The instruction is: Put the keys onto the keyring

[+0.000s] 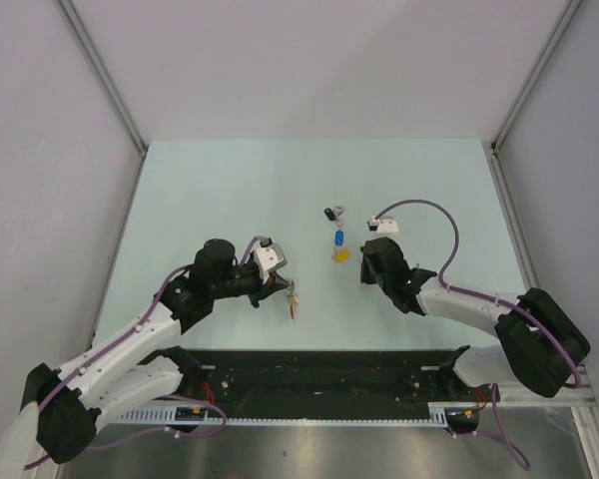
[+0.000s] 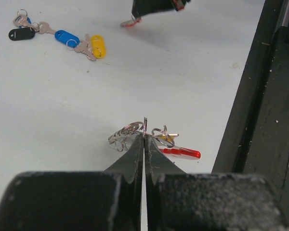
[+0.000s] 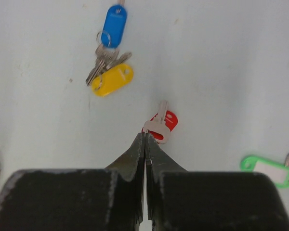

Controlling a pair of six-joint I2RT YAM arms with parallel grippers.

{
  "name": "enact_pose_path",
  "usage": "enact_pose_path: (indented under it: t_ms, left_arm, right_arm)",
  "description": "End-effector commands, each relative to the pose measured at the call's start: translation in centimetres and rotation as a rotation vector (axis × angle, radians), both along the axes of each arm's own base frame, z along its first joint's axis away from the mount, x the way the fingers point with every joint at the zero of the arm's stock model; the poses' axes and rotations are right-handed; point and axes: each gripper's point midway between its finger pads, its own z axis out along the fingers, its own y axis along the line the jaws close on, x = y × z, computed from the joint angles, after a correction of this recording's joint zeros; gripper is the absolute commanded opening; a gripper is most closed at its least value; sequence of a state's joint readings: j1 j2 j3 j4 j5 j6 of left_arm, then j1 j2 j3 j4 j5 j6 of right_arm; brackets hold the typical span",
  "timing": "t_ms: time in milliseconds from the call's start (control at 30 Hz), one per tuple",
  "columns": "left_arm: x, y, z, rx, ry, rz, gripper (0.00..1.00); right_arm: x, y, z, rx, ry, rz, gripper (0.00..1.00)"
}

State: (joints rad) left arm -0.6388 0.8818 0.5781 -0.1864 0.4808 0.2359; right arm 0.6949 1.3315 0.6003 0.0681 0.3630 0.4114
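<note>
My left gripper (image 1: 284, 287) is shut on a thin silvery ring of the keyring (image 2: 126, 133), well above the table. The keyring's loops and red band (image 2: 182, 152) hang at the tips; it also shows in the top view (image 1: 295, 304). My right gripper (image 1: 364, 270) is shut on the edge of the red-tagged key (image 3: 162, 124), low over the table. The black-tagged key (image 1: 331, 213), blue-tagged key (image 1: 339, 238) and yellow-tagged key (image 1: 341, 255) lie in a row between the grippers. A green-tagged key (image 3: 265, 169) lies to the right of my right gripper.
The pale green table (image 1: 220, 190) is fenced by grey walls at the back and sides. A black rail (image 1: 319, 374) runs along the near edge, close to the right of the keyring in the left wrist view (image 2: 260, 120).
</note>
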Motion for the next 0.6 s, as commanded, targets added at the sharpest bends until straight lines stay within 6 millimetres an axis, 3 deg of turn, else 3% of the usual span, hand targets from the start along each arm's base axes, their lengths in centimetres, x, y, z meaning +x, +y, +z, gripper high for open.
enact_pose_path:
  t_ms: [0, 167, 267, 367, 400, 567]
  left_arm:
    - [0.5, -0.3, 2.6, -0.044, -0.052, 0.007, 0.00]
    - [0.5, -0.3, 2.7, -0.046, -0.053, 0.009, 0.00]
    - [0.5, -0.3, 2.8, -0.047, -0.054, 0.009, 0.00]
    - [0.4, -0.2, 2.8, -0.049, -0.054, 0.008, 0.00]
    - [0.4, -0.3, 3.0, -0.052, -0.056, 0.007, 0.00]
    - [0.3, -0.2, 3.3, -0.061, -0.065, 0.011, 0.01]
  right_arm:
    - [-2.2, 1.3, -1.2, 0.040, 0.025, -0.084, 0.00]
    - [-4.7, 4.2, -2.7, 0.079, 0.061, -0.042, 0.01]
    - [-5.6, 6.1, -3.1, 0.117, 0.075, -0.002, 0.09]
    - [-5.9, 7.0, -3.2, 0.137, 0.088, 0.033, 0.28]
    - [-5.9, 7.1, -2.7, 0.146, 0.080, 0.039, 0.39]
    - [-6.4, 6.6, -0.5, 0.148, 0.054, 0.080, 0.64]
